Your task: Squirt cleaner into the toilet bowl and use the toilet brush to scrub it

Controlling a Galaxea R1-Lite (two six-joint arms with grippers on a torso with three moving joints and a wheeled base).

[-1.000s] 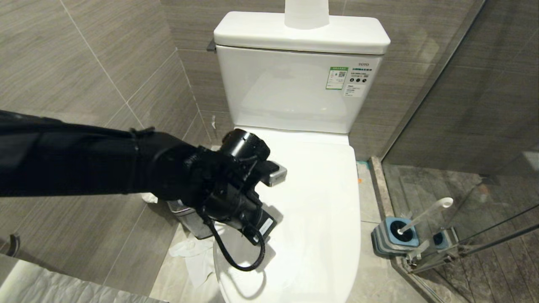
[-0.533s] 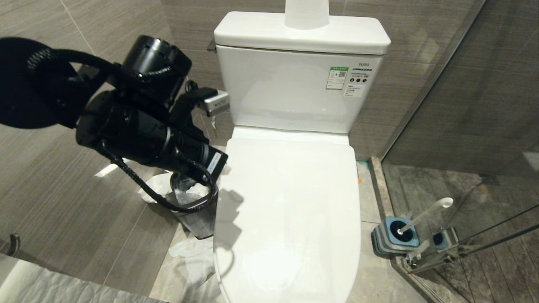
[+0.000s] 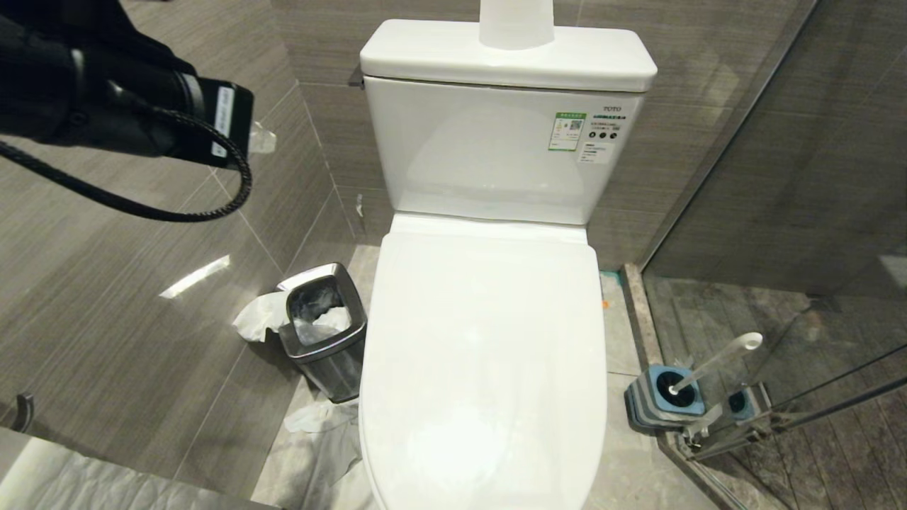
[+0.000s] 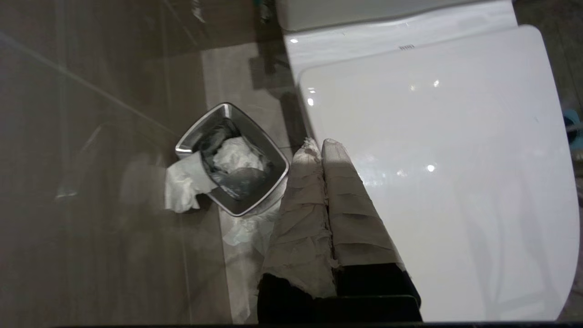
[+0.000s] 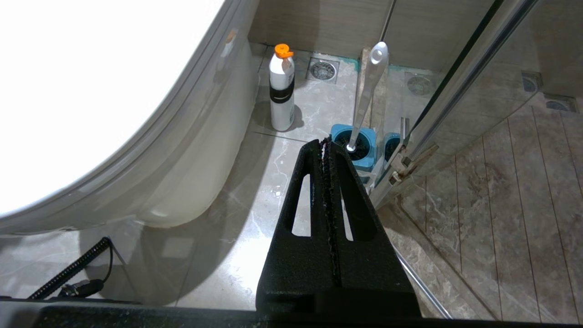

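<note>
The white toilet (image 3: pixel 506 142) has its lid (image 3: pixel 489 354) down, so the inside of the toilet bowl is hidden; its outer wall (image 5: pixel 196 173) shows in the right wrist view. The cleaner is in view. The toilet brush (image 3: pixel 716 365) leans in its blue-topped grey holder (image 3: pixel 666 398) on the floor to the right of the toilet. My left arm (image 3: pixel 127 106) is raised at the upper left. The left gripper (image 4: pixel 321 148), tape-wrapped, is shut and empty high above the lid's edge. Low beside the toilet, my right gripper (image 5: pixel 325 141) is shut and empty, pointing at the brush holder (image 5: pixel 355 146).
A square steel bin (image 3: pixel 324 329) with tissue stands left of the toilet, and more tissue (image 3: pixel 319 425) lies on the floor. The white cleaner bottle with an orange cap (image 5: pixel 281 89) stands to the right of the bowl. A glass shower partition (image 3: pixel 779 212) closes the right side.
My left arm has lifted from over the lid's left edge up to the upper left, uncovering the bin. The lid stays down and the brush has not moved.
</note>
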